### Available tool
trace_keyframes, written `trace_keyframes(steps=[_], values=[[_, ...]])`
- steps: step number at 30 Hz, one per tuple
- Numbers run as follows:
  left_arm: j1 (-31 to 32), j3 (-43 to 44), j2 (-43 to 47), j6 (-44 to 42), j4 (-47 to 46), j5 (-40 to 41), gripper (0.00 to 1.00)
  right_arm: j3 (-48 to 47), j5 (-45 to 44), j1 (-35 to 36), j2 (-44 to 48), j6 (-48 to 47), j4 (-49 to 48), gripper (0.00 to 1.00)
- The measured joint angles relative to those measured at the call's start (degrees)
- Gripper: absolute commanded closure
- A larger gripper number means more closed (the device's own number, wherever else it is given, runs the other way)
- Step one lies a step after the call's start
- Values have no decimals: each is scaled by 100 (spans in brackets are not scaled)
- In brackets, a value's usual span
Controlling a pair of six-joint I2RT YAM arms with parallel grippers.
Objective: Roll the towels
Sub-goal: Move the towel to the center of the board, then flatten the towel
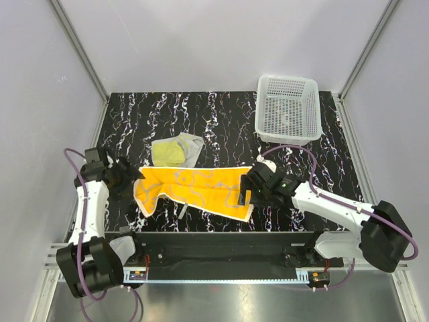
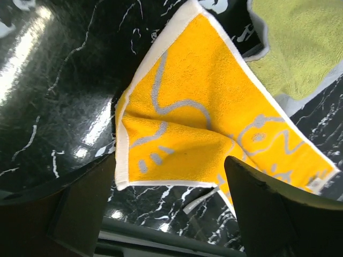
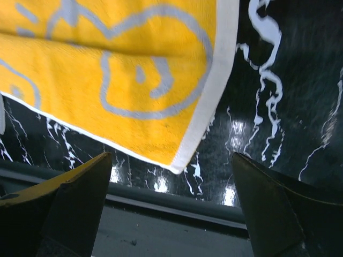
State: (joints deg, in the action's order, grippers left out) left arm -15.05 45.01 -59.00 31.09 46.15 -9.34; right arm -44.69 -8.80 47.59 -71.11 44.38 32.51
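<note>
My left gripper [image 1: 133, 180] sits by the left edge of the tabletop [image 1: 221, 127], jaws spread wide and gripping nothing. From the left wrist cam the two fingers [image 2: 80, 209] stand either side of the orange towel's [image 1: 194, 189] left end, which is folded back on itself with the white hem showing. That orange towel, the one with the pale squiggles, lies stretched out flat-ish along the near edge, running left to right between my two grippers. Just behind its left half is the yellow towel [image 1: 171, 153], crumpled up with its grey-white underside flipped out on the right; it's right next to the orange one, but I can't tell if they actually touch. Over at the orange towel's right end is my right gripper [image 1: 247, 194], also let go, jaws wide, with the towel's near right corner poking out ahead between the fingers [image 3: 69, 203]. The white perforated basket [image 1: 288, 107] sits at the far right corner, well apart from both towels.
</note>
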Motion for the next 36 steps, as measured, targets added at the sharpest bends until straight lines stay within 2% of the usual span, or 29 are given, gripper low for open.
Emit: trace_keyframes(steps=[4, 8, 11, 15, 20, 23, 28, 32, 36], values=[[-168, -337, -4, 103, -55, -678, 13, 249, 402, -33, -7, 221, -20, 0], [-155, -710, 306, 317, -76, -916, 17, 249, 640, -103, -162, 280, -269, 0], [-28, -616, 157, 455, -197, -977, 16, 245, 872, -258, -448, 275, -520, 0], [866, 385, -656, 422, -501, -636, 2, 87, 1060, -337, -798, 168, -643, 2], [1794, 2227, -2166, 125, -890, 188, 2, -33, 1154, -341, -876, 61, -782, 2], [1947, 2977, -3058, -31, -979, 605, 3, -26, 1189, -341, -887, 70, -872, 3], [1930, 3493, -4426, -214, -970, 1014, 3, 44, 1392, -341, -1167, 151, -1325, 4], [1987, 3670, -5139, -339, -813, 1126, 1, 188, 1532, -350, -1416, 229, -1578, 5], [2181, 3941, -5466, -487, -758, 1128, 1, 195, 1611, -367, -1484, 260, -1834, 5]])
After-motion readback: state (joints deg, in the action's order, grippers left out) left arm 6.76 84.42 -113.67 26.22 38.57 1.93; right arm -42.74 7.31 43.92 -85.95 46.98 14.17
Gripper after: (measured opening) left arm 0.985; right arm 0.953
